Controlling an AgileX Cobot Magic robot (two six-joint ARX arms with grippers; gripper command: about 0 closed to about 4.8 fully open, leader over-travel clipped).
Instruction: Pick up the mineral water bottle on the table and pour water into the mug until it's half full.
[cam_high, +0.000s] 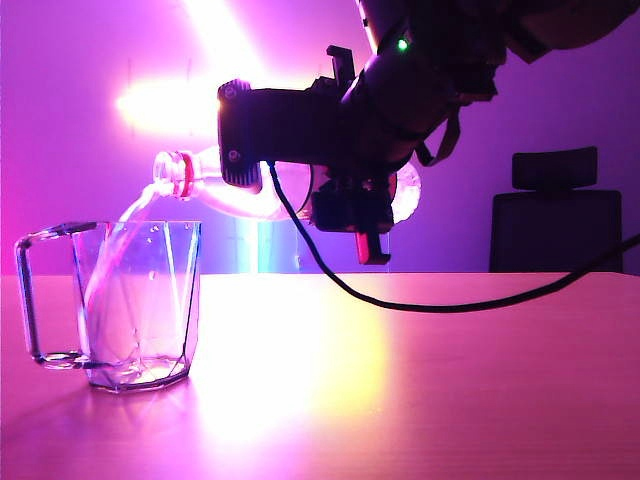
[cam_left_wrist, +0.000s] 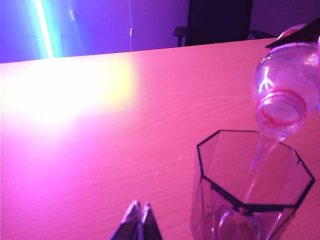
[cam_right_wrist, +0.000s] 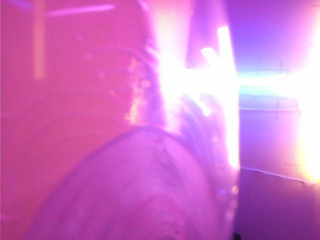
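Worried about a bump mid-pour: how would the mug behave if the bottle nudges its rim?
The mug looks thin, clear and holds little water so far, so it is probably light and would slide or tip easily. It is tall with a narrower base, which adds to that. The right gripper holds the bottle just above the rim.

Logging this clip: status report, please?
Right pincer shut on mineral water bottle, tipped, water streaming into mug. Left pincer shut, idle near mug. Nothing obstructing.

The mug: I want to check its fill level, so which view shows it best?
The exterior view: the whole mug stands side-on, little water in it yet. The left wrist view shows its rim and upper walls from above; the right wrist view, blurred by the mineral water bottle, shows none.
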